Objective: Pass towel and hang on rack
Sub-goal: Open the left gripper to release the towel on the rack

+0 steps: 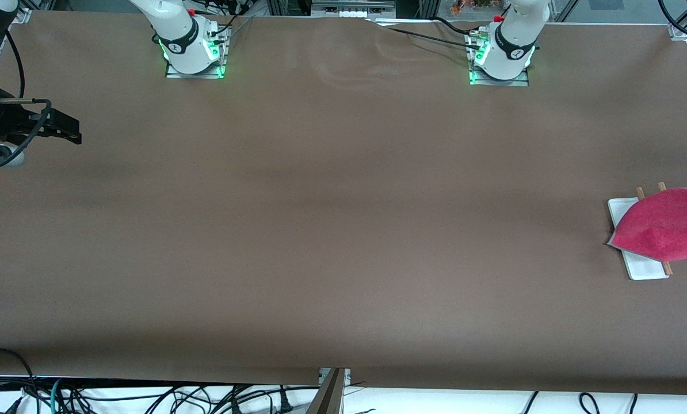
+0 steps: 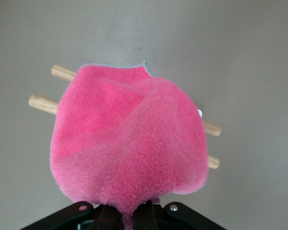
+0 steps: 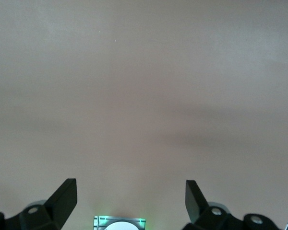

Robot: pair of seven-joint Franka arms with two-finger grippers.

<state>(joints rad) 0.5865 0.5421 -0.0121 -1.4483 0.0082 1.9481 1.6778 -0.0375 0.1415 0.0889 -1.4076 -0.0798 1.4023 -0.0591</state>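
The left gripper [image 2: 129,213], jaws clenched on the towel [image 2: 129,139], drapes it over the rack [image 1: 637,267] rods; the right gripper [image 3: 130,196] waits, jaws released.

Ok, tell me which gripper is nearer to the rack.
Left. The left gripper is shut on the towel, which is draped over the rack. The right gripper waits open over the table's end by the right arm, well away from the rack.

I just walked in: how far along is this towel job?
The hand-over looks done: the right pincer waits open and empty over bare table. In hand: the left pincer is shut on the towel, which spreads over the rack and its rods. Left: letting go so that it hangs by itself.
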